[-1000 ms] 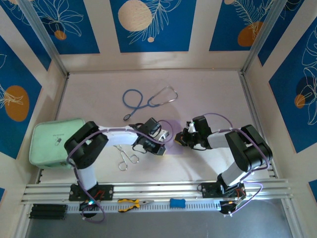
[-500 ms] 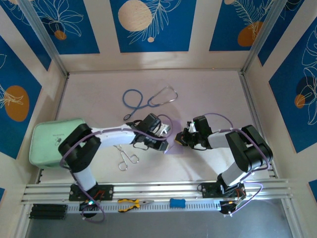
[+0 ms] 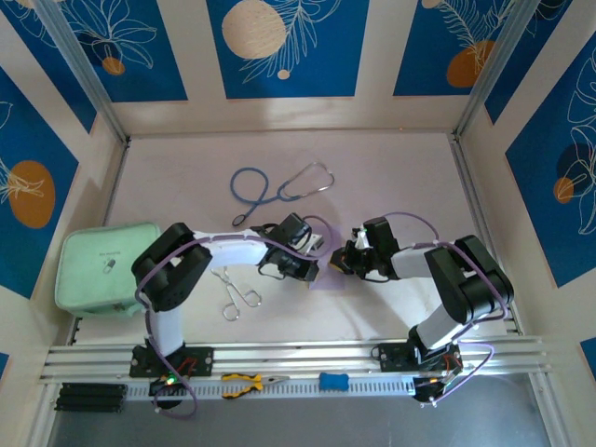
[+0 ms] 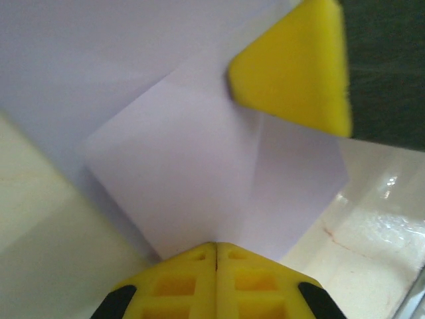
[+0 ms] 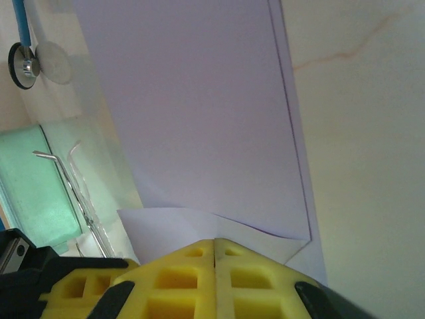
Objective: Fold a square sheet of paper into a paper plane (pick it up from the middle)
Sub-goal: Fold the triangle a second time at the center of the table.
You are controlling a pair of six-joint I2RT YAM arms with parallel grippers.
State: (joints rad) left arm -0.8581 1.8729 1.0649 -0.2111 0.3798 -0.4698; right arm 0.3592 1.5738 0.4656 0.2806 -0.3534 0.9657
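The left gripper is pinched fully closed on one corner of the creased square sheet of thin pale lilac paper. The right gripper, likewise closed, nips the opposite edge, away from the silver metal forceps.

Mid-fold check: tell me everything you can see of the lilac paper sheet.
The square sheet of paper is thin, plain pale lilac and partly folded: creases and overlapping layers show, with one pointed corner. It sits at the middle of the table. The left gripper, shut, pinches one corner; the right gripper, shut, touches the opposite side.
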